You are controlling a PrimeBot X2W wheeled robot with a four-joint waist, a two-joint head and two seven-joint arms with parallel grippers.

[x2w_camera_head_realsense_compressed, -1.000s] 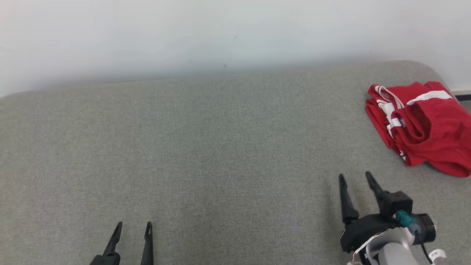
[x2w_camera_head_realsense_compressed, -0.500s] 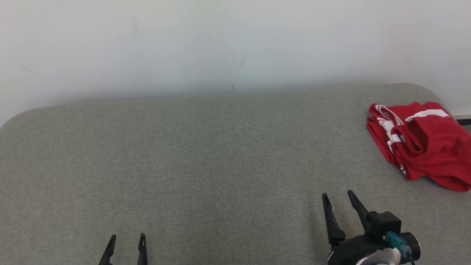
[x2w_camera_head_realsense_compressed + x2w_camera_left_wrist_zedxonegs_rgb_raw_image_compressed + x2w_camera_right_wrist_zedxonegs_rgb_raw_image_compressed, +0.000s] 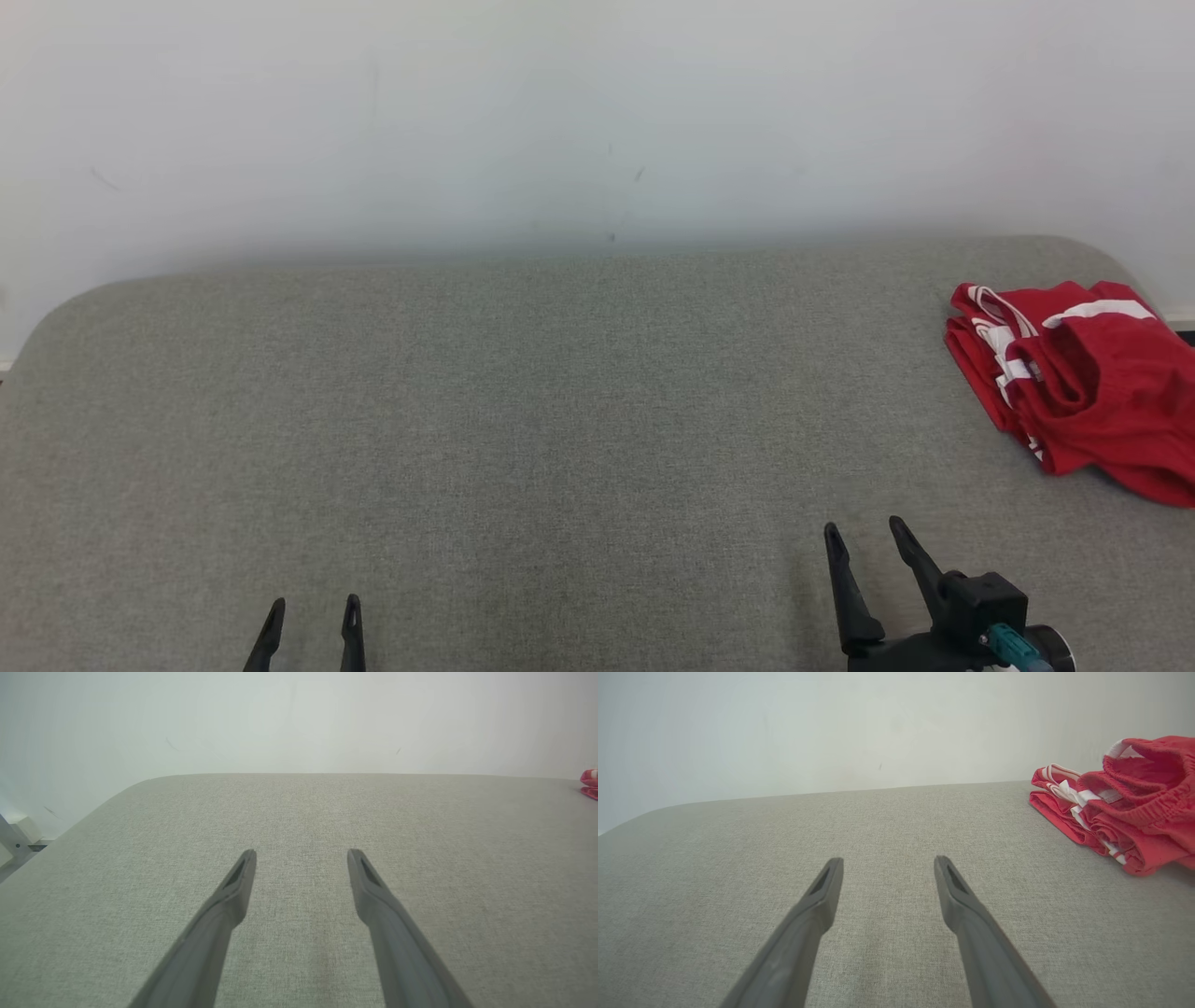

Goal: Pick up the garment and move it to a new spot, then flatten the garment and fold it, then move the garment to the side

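Garment (image 3: 1083, 383): red with white stripes, lying as a layered bundle at the far right of the grey padded surface (image 3: 560, 420), close to its rounded right-hand corner and the wall (image 3: 560, 112) behind. The elastic waistband is turned up on top in the right wrist view. Left gripper (image 3: 314, 607) is raised at the near edge, well apart from the cloth, jaws spread wide, nothing between them. Right gripper (image 3: 864, 527) is nearer, in front of and to the left of the bundle, not touching it, jaws likewise wide and empty. Judgement: the stack of layers reads as a fold already made and parked at the side, so the step in hand is probably the last one, clearing off (though a loose pile awaiting its first pick-up would look much the same from here). To do it well: keep both pairs of fingers raised off the padding and draw them away from the bundle, not across it. The right arm is the one to watch, since a fingertip catching the waistband or the lower hem would drag the layers open. The bundle's right edge runs out of the head view, so cannot tell how near it sits to the drop. If a nudge is needed, push from the thick folded side, low and slow, jaws wide.
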